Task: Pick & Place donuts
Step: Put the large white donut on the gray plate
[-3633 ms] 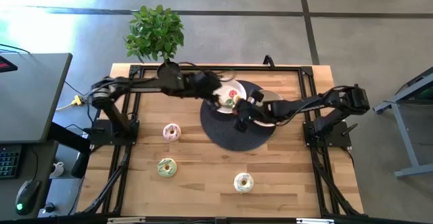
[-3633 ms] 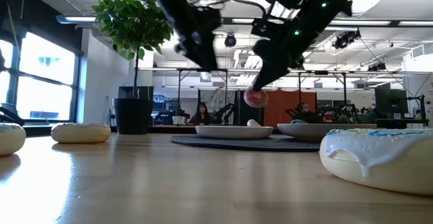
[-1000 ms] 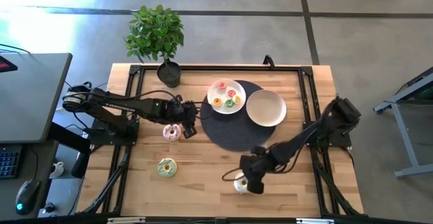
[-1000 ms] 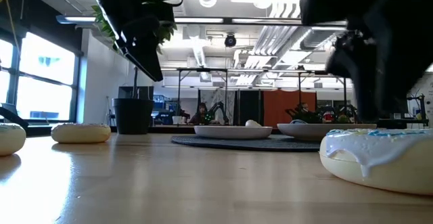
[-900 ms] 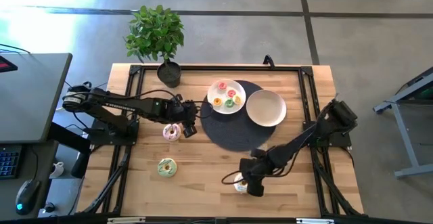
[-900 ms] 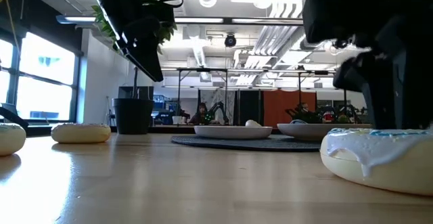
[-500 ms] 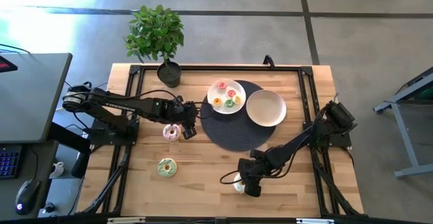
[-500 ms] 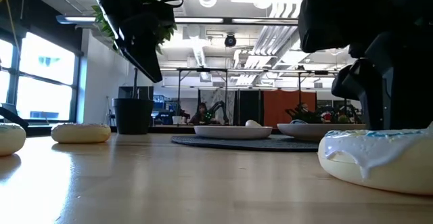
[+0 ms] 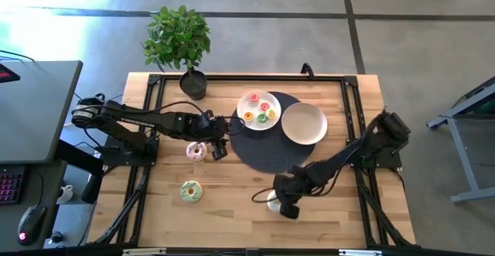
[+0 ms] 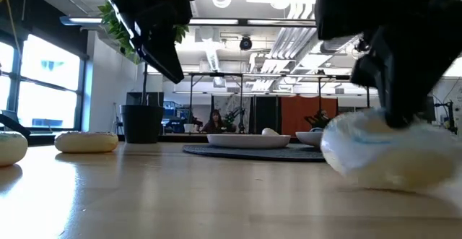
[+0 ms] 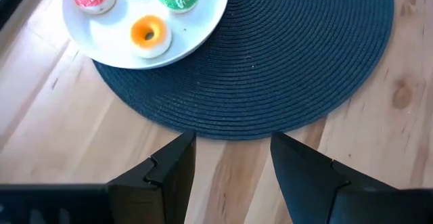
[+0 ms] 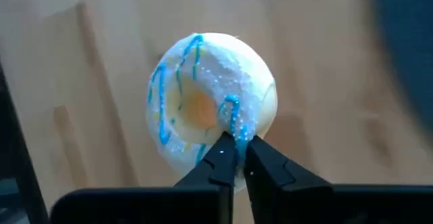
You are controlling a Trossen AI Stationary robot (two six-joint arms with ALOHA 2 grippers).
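The step in hand looks like the pick-up of the white donut, blue-drizzled and soft-looking, which is held just off the wood nearest the table's front edge, well short of the dark woven mat. The right gripper pinches its ring wall with fingers nearly closed; next it likely must carry it to the empty white plate on the mat's right. Beside the mat's left edge, the left gripper hovers, fingers spread and empty, near a pink donut. Small glossy donuts fill the far plate.
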